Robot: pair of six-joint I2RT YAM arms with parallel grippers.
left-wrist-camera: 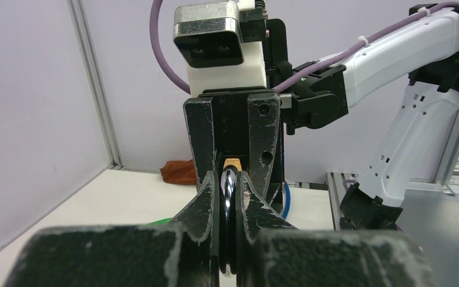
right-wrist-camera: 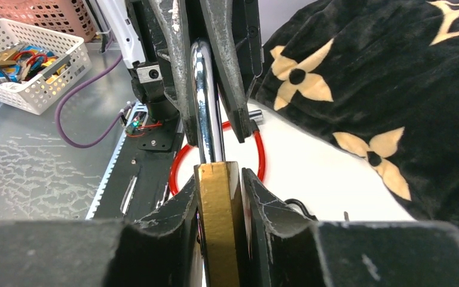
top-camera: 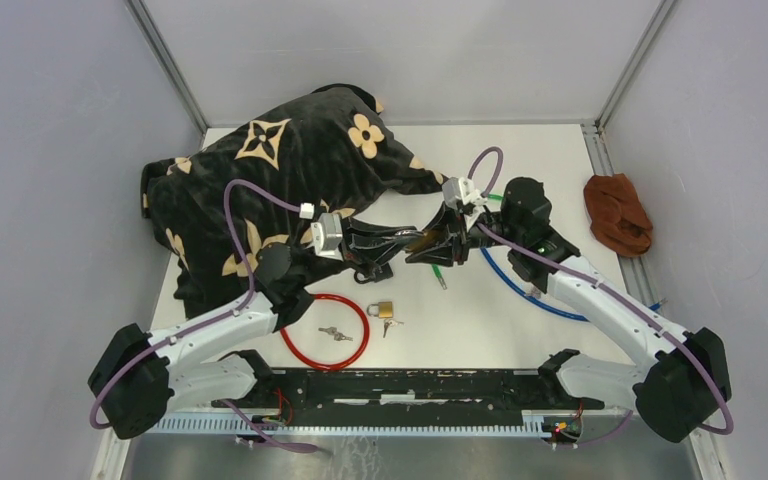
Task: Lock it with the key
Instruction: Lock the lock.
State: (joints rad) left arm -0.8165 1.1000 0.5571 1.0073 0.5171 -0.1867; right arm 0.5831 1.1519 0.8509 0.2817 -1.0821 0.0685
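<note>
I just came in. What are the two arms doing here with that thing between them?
The two arms hold one padlock between them, above the table. The right gripper clamps its brass body, and the left gripper is shut on the chrome shackle. Neither holds a key: keys lie inside the red ring, and a second padlock lies beside it.

Even, diffuse overhead light keeps the white table (top-camera: 460,335) bright, and the shadows on it are faint and soft. Close to each wrist lens, the left pincer (left-wrist-camera: 229,179) and right pincer (right-wrist-camera: 218,179) blur at the bottom edge. Glare streaks the padlock (right-wrist-camera: 218,227) and its shackle (right-wrist-camera: 203,89). The black blanket (top-camera: 260,180) swallows detail.
</note>
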